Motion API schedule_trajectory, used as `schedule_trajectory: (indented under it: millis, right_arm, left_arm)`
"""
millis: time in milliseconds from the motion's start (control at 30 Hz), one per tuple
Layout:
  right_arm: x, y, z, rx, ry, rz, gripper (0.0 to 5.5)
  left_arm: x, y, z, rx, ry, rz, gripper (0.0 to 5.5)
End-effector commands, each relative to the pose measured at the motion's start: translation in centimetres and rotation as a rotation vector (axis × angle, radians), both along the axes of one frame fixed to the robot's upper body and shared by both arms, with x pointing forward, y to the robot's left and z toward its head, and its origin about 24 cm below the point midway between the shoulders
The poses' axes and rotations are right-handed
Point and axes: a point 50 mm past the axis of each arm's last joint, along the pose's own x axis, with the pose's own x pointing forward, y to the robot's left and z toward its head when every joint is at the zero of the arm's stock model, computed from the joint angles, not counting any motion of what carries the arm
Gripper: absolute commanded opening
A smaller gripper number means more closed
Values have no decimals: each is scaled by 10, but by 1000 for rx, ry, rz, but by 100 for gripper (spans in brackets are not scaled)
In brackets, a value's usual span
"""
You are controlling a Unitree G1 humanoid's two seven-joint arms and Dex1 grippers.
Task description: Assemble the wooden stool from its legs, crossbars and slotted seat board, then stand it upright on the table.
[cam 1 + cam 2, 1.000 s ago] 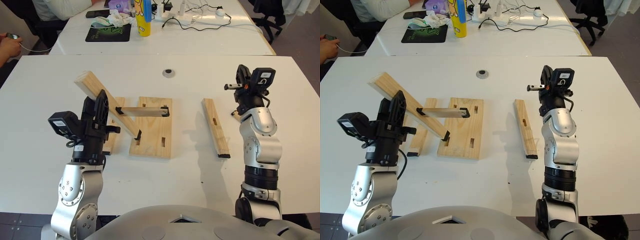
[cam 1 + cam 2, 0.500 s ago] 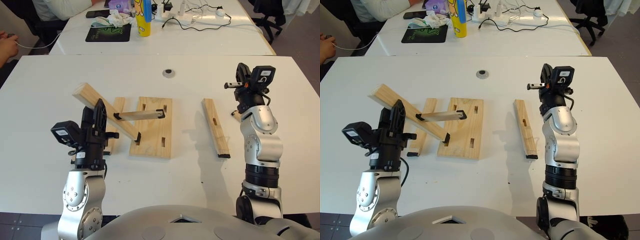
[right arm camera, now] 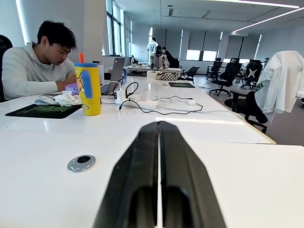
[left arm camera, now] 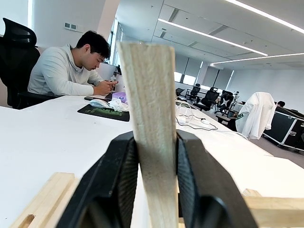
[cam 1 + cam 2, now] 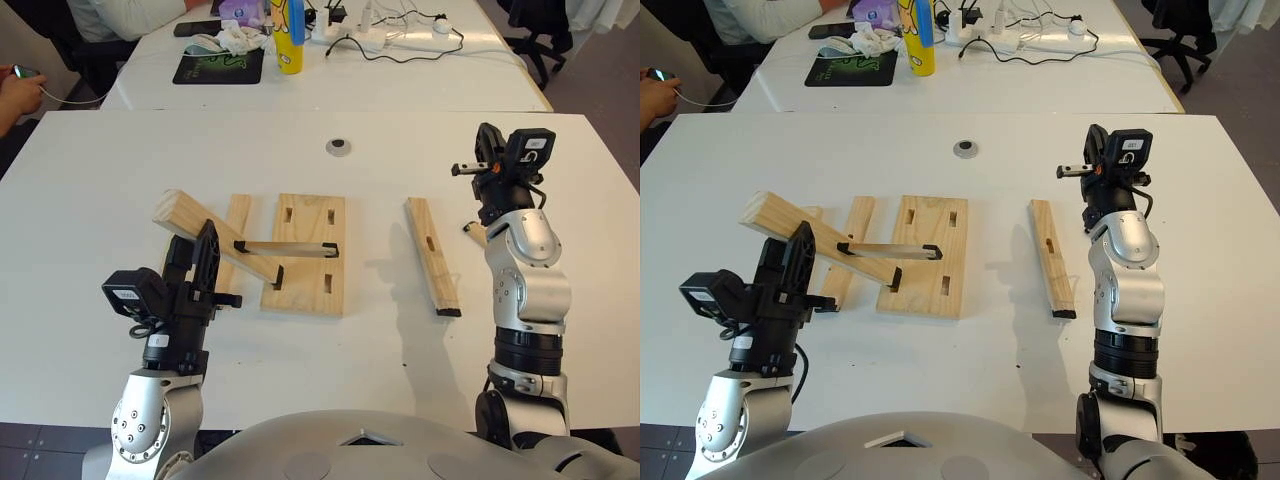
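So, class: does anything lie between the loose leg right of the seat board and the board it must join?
Nothing visible does: only bare table separates the loose leg from the slotted seat board.

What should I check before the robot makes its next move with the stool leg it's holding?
1. Grip: left end effector clamps the held leg on both faces: ok.
2. Crossbar joined to the held leg: cannot tell how firmly.
3. Seat board flat on the table, slots facing up: ok.
4. Right end effector free to help: ok, shut and empty.
5. Slotted leg lying right of the seat board, apart from it: ok.
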Motion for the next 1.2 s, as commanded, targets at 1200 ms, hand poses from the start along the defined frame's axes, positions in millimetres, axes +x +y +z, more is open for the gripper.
schedule_trajectory:
  millis: [1200]
  right_arm:
    - [5,-2,5,-11,-7,4,0]
  left_arm:
    - [-1,-4,-11,-99,69,55,105]
